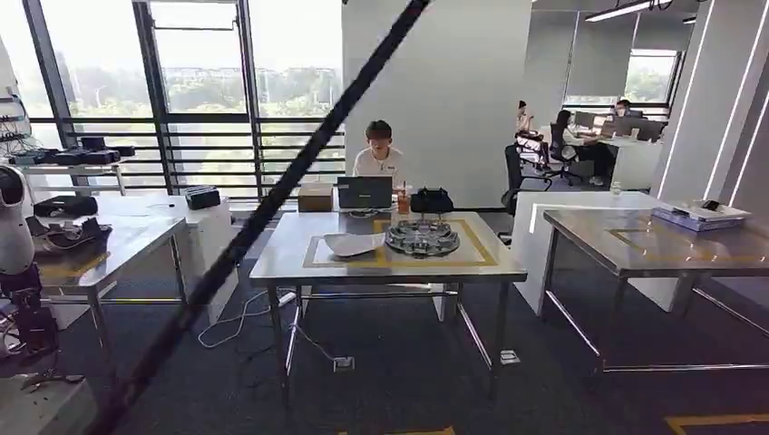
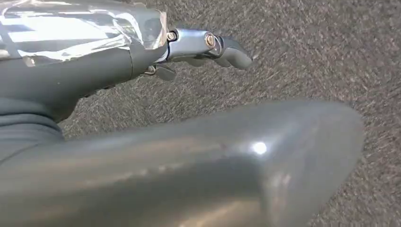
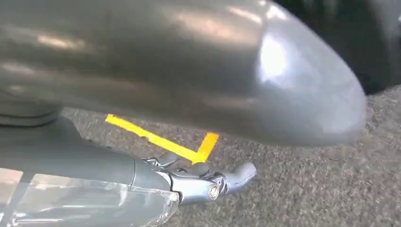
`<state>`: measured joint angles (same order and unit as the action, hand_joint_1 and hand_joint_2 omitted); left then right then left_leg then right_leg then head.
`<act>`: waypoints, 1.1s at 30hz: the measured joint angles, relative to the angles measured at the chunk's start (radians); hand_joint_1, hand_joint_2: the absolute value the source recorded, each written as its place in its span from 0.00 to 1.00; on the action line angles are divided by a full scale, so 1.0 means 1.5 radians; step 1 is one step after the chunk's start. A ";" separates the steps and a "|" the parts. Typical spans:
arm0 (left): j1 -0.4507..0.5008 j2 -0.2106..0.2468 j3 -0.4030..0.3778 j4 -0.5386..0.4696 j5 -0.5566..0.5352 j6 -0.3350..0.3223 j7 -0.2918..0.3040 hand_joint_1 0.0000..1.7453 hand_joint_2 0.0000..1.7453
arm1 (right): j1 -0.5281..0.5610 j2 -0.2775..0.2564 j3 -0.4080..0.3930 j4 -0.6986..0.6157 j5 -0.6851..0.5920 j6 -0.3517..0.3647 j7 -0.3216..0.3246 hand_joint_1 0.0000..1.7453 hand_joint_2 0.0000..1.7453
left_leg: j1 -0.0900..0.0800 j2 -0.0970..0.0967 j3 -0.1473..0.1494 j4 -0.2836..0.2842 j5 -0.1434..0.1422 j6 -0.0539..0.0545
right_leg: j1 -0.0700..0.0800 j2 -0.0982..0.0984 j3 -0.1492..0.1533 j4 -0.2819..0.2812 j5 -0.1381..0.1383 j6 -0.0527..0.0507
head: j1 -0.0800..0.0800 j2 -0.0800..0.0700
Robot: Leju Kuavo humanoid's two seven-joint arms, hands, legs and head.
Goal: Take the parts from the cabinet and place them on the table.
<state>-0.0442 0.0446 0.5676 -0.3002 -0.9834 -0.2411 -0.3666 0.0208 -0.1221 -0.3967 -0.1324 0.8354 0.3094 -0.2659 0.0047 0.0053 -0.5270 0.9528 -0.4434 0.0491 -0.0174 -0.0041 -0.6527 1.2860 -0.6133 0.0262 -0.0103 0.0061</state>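
The left robot hand (image 2: 208,47) hangs at the robot's side over grey carpet; its fingers stretch out apart with nothing in them, so it is open and empty. The right robot hand (image 3: 213,182) hangs the same way, fingers extended and holding nothing, above carpet crossed by a corner of yellow tape (image 3: 165,142).

Judging by the empty hands, the task stands at its walking stage: the robot faces the desk (image 1: 290,263), well apart from it, with nothing to deliver. On that desk, inside a yellow taped frame, lie a round dark tray of metal parts (image 1: 423,237) and, just beside it, a white curved piece (image 1: 354,243); whether these count as placed parts I cannot tell. No cabinet with parts can be made out for certain. The next move, as I judge it, calls for turning or walking toward the cabinet and raising an arm to it, since neither hand carries a part.

The head view gives the whole room: the desk, a laptop (image 1: 365,192) at its far edge, a person (image 1: 378,154) seated behind it, a second desk (image 1: 635,249) to the right, and a dark strap (image 1: 272,208) slanting across the picture. The wrist views give what the head view lacks, namely the two hands themselves and the floor beneath them
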 joint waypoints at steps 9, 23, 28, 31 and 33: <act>0.030 -0.010 0.000 -0.002 0.015 0.008 -0.007 0.00 0.00 | 0.011 -0.008 -0.022 0.003 -0.042 0.008 -0.043 0.00 0.00 | 0.003 -0.001 -0.011 0.024 -0.008 -0.028 | -0.007 0.004 0.094 -0.210 0.088 -0.010 | 0.000 0.000; 0.054 0.003 0.008 -0.027 0.048 -0.005 -0.040 0.00 0.00 | 0.009 0.015 -0.076 0.011 -0.094 -0.015 -0.176 0.00 1.00 | -0.006 -0.003 0.002 0.024 -0.024 -0.014 | 0.003 0.003 0.085 -0.212 0.101 -0.006 | -0.003 0.000; 0.058 -0.012 0.010 -0.087 0.068 -0.020 -0.013 0.00 0.00 | -0.004 0.016 -0.086 0.021 -0.102 -0.004 -0.156 0.00 0.00 | -0.002 0.000 -0.003 0.007 -0.005 0.004 | 0.002 0.002 0.007 -0.050 0.018 -0.010 | 0.000 0.000; 0.067 -0.017 0.012 -0.102 0.074 -0.021 0.008 0.00 0.00 | -0.006 0.012 -0.091 0.024 -0.105 0.042 -0.126 0.00 0.00 | -0.003 0.000 -0.005 0.008 -0.003 0.003 | 0.001 0.002 -0.007 -0.004 0.012 0.002 | 0.001 0.000; 0.073 -0.019 0.012 -0.109 0.073 -0.023 0.011 0.00 0.00 | -0.007 0.010 -0.093 0.025 -0.106 0.049 -0.123 0.00 0.00 | -0.003 -0.001 -0.005 0.012 -0.004 0.002 | -0.001 0.002 0.058 -0.125 0.060 0.015 | 0.002 0.000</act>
<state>0.0647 0.0168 0.5863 -0.4639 -0.8732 -0.2754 -0.3494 0.0106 -0.1076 -0.5364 -0.0954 0.6760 0.3830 -0.4498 0.0004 0.0038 -0.5344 0.9704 -0.4488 0.0520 -0.0185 -0.0009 -0.5664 1.0982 -0.5233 0.0481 -0.0076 0.0065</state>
